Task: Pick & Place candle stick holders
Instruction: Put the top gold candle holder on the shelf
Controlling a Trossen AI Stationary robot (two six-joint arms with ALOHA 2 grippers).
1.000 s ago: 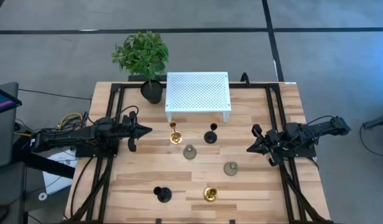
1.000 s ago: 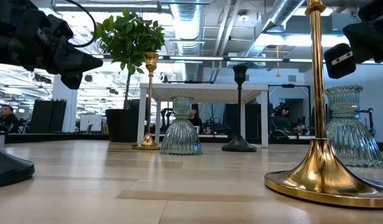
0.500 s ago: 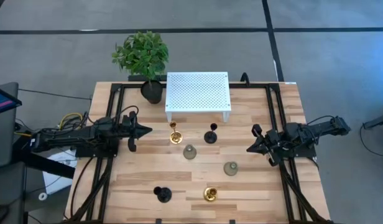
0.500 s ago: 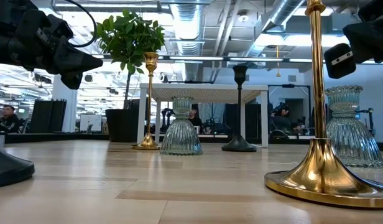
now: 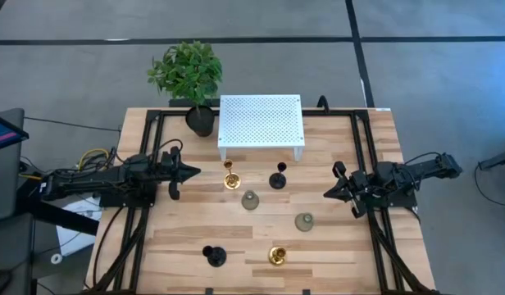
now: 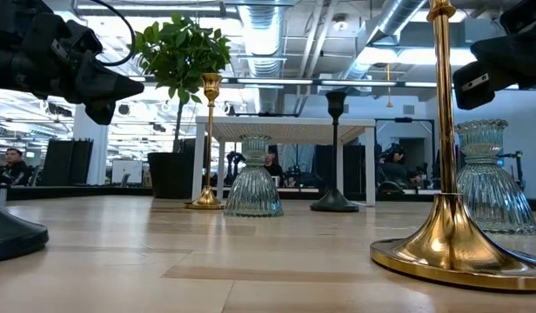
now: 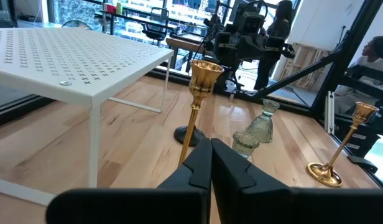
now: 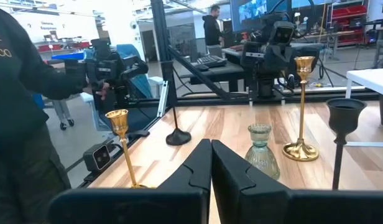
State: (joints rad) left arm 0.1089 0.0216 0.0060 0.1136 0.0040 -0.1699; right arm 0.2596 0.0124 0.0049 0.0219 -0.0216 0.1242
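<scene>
Six candle stick holders stand upright on their round bases on the wooden table. There are two gold ones [image 5: 229, 179] [image 5: 276, 256], two black ones [image 5: 278, 179] [image 5: 214, 256] and two grey-green ones [image 5: 250, 200] [image 5: 304, 221]. My left gripper [image 5: 195, 171] is shut and empty, level above the table, left of the far gold holder [image 7: 201, 74]. My right gripper [image 5: 326, 195] is shut and empty at the right, pointing toward the holders; its wrist view shows a grey-green holder [image 8: 261, 152] ahead.
A white perforated stand [image 5: 261, 123] sits at the table's far middle, with a potted plant [image 5: 189, 74] to its left. Black frame rails [image 5: 146, 164] run along both sides of the table. A person in dark clothes [image 8: 17, 93] stands beyond the table.
My right gripper has edged slightly toward the table's left, still shut. The holders and my left gripper have not moved.
</scene>
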